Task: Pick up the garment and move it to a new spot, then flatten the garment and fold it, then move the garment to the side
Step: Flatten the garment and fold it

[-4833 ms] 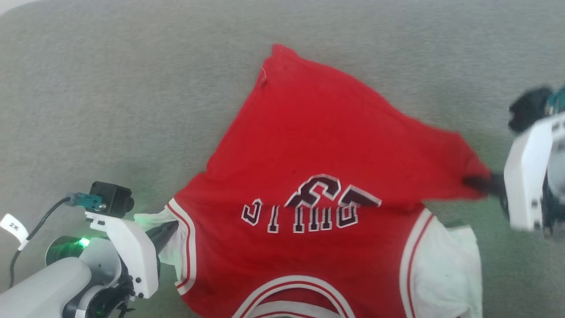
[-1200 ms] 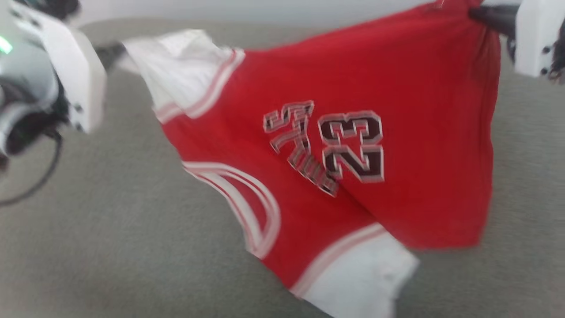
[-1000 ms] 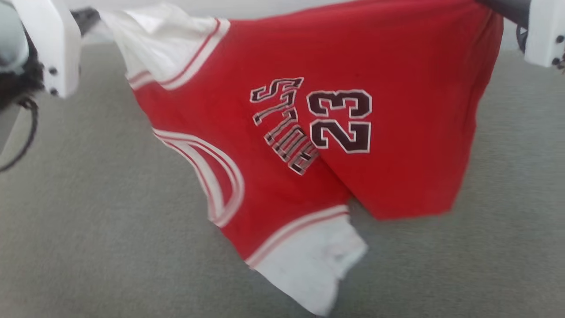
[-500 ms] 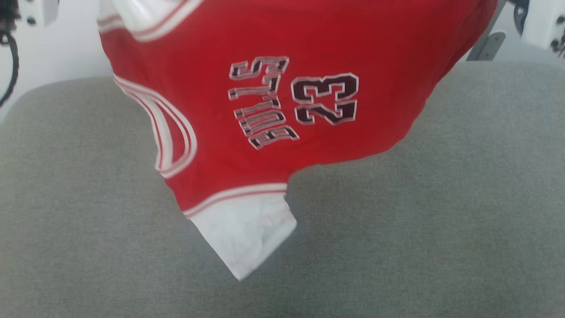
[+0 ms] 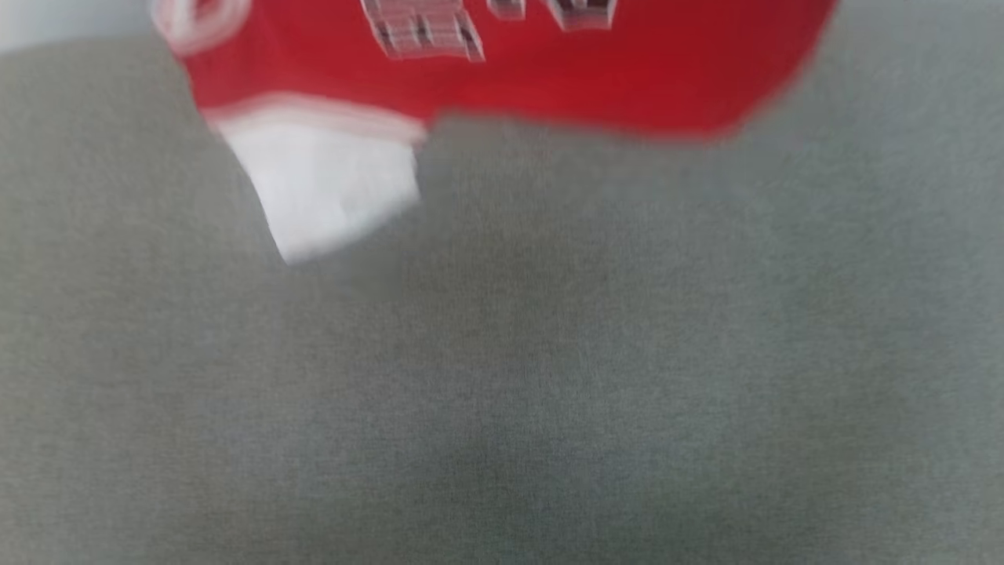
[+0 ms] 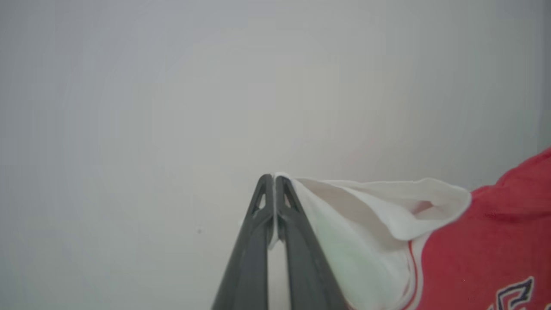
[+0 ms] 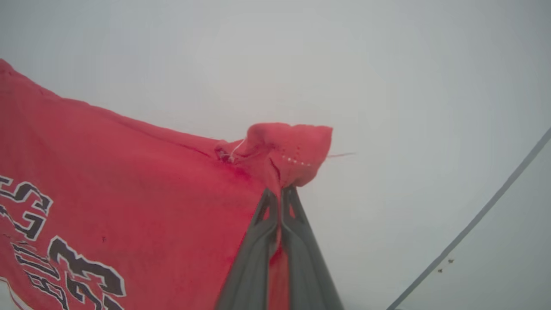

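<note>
The shirt (image 5: 596,78) hangs in the air, stretched between my two grippers. In the head view its lower part crosses the top of the picture, blurred. The top of its dark, white-edged lettering (image 5: 427,35) is cut off by the upper edge. One white sleeve (image 5: 329,188) droops from the left part of the shirt, joined to the red by a pale striped band (image 5: 314,114). Its tip points down toward the grey cloth surface (image 5: 549,377) beneath. Whether the tip touches that surface I cannot tell through the blur.

My left gripper (image 6: 274,177) has its jaws pressed together on the edge of the other white sleeve (image 6: 370,202), the cloth pinched right at my fingertips. From there the sleeve fans out to the right of the left wrist view and meets the red body, where a corner of the lettering shows at the bottom right.

My right gripper (image 7: 280,189) is clamped on a red corner (image 7: 292,146) of the shirt, which bunches up just above my fingertips with a loose thread (image 7: 342,154) sticking out. The red cloth runs to the left of that view, with "23" and part of the letters at the lower left.

Behind both grippers is a plain pale wall (image 6: 150,94). A thin dark line (image 7: 473,219) slants across the right of the right wrist view; I cannot tell what it is.
</note>
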